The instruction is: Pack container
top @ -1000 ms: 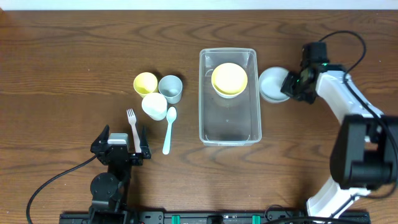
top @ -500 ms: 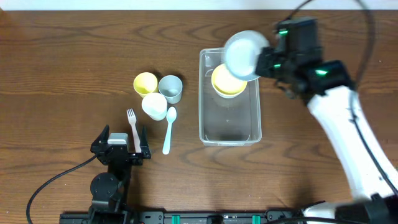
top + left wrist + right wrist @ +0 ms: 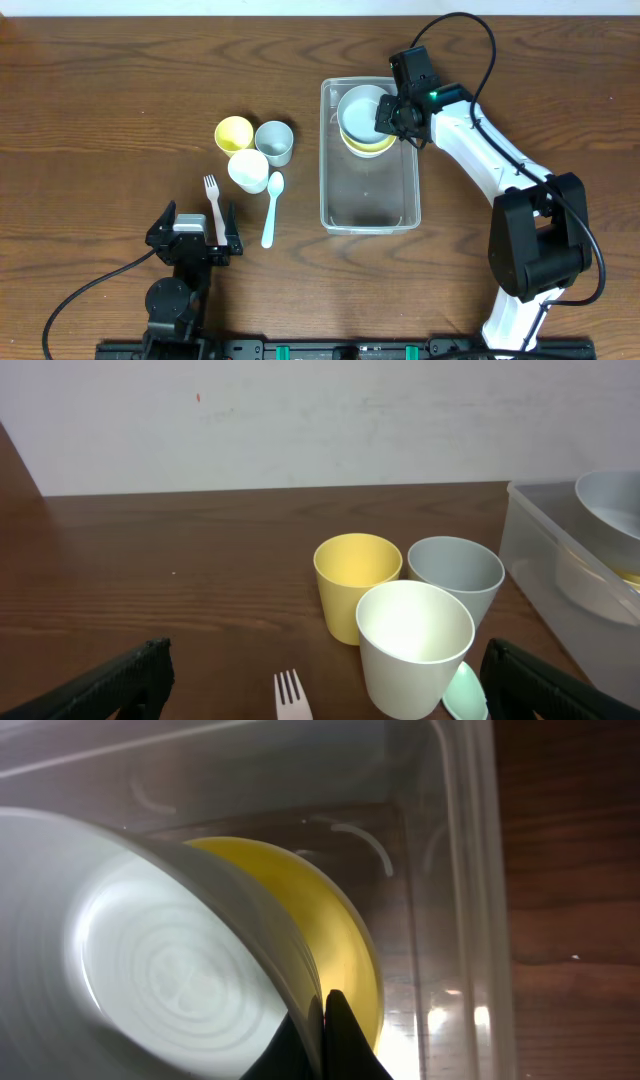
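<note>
The clear rectangular container (image 3: pixel 368 205) lies at the table's centre, with a yellow bowl (image 3: pixel 368 143) in its far end. My right gripper (image 3: pixel 388 116) is shut on the rim of a grey-white bowl (image 3: pixel 360 108) and holds it tilted over the yellow bowl, inside the container's far end. In the right wrist view the grey-white bowl (image 3: pixel 140 970) fills the left, the yellow bowl (image 3: pixel 320 935) lies behind it, and the fingers (image 3: pixel 322 1025) pinch its rim. My left gripper (image 3: pixel 195 235) is open and empty near the front, in front of a pink fork (image 3: pixel 213 205).
A yellow cup (image 3: pixel 234 133), a grey cup (image 3: pixel 274 141) and a white cup (image 3: pixel 248 170) stand left of the container. A pale green spoon (image 3: pixel 271 207) lies beside the fork. The left wrist view shows the cups (image 3: pixel 415 645) and the container's wall (image 3: pixel 560 580).
My right gripper took the grey-white bowl from the table right of the container, lifted it, and carried it left and down over the yellow bowl. The left arm has not moved.
</note>
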`<state>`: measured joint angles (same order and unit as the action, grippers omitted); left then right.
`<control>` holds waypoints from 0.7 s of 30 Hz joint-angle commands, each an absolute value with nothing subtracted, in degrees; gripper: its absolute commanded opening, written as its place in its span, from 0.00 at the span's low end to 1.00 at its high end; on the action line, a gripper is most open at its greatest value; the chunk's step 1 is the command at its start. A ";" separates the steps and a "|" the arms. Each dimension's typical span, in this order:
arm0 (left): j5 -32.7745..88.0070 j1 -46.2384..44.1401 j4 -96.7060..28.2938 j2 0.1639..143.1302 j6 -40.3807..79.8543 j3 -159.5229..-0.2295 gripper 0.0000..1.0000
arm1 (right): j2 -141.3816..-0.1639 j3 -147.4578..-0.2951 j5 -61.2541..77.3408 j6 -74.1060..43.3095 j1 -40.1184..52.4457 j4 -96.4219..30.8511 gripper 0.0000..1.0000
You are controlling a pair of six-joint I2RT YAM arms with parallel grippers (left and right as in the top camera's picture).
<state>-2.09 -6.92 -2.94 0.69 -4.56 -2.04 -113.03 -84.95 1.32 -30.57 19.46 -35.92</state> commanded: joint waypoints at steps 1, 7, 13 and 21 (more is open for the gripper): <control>-2.50 -7.09 -4.01 0.34 -5.10 -0.25 0.98 | -112.36 -85.23 4.56 -29.41 19.14 -35.35 0.10; -2.50 -7.09 -4.01 0.34 -5.10 -0.25 0.98 | -107.48 -88.33 5.91 -27.16 18.94 -37.52 0.54; -2.50 -7.09 -4.01 0.34 -5.13 -0.25 0.98 | -97.67 -93.73 5.72 -27.18 13.98 -45.89 0.68; -2.50 -7.09 -4.01 0.34 -5.13 -0.25 0.98 | -88.42 -94.13 1.93 -24.91 -4.80 -62.37 0.84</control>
